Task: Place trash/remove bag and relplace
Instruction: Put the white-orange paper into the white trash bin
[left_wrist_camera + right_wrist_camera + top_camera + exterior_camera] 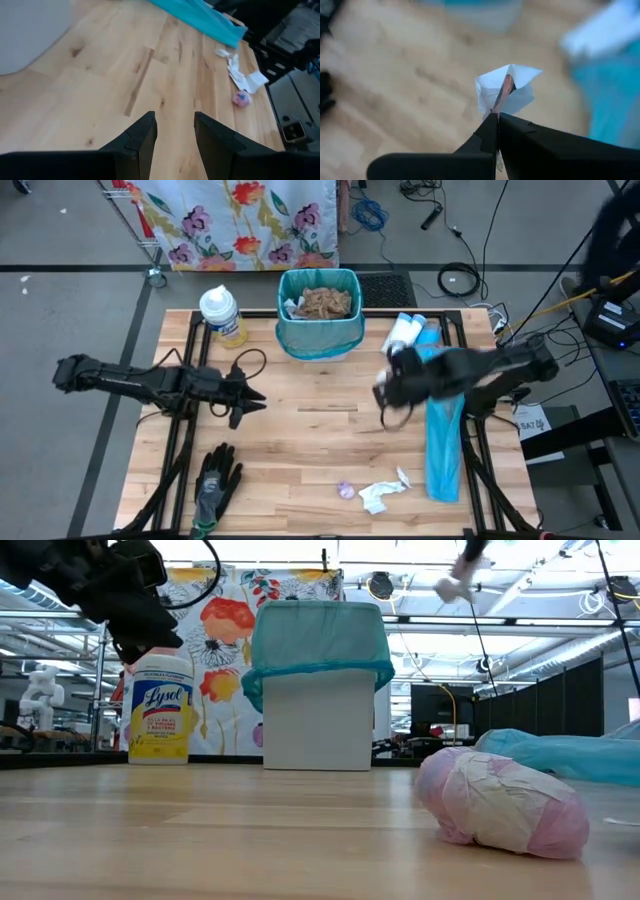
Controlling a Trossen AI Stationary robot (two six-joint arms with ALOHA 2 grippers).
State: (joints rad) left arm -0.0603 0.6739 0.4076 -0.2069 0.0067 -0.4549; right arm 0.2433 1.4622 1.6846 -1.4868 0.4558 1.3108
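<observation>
- Tissue first: my right tool (496, 116) is pinched tight on a small white tissue scrap (507, 90), lifted above the wooden counter (300, 430), right of centre in the high view.
- My left tool (172, 131) hovers over the counter's left side with its two dark fingers standing a little apart and nothing between them.
- A white bin lined with a teal bag (320, 315) stands at the counter's far edge, with crumpled brown paper showing inside.
- More trash lies near the front edge: a small pink-purple wrapper ball (346, 490) just beside a loose white tissue scrap (383, 492).
- A long teal bag (444, 445) lies flat on the right side.
- A yellow-and-white wipes canister (222, 315) stands left of the bin; a black-and-grey work glove (216, 485) lies front left.
</observation>
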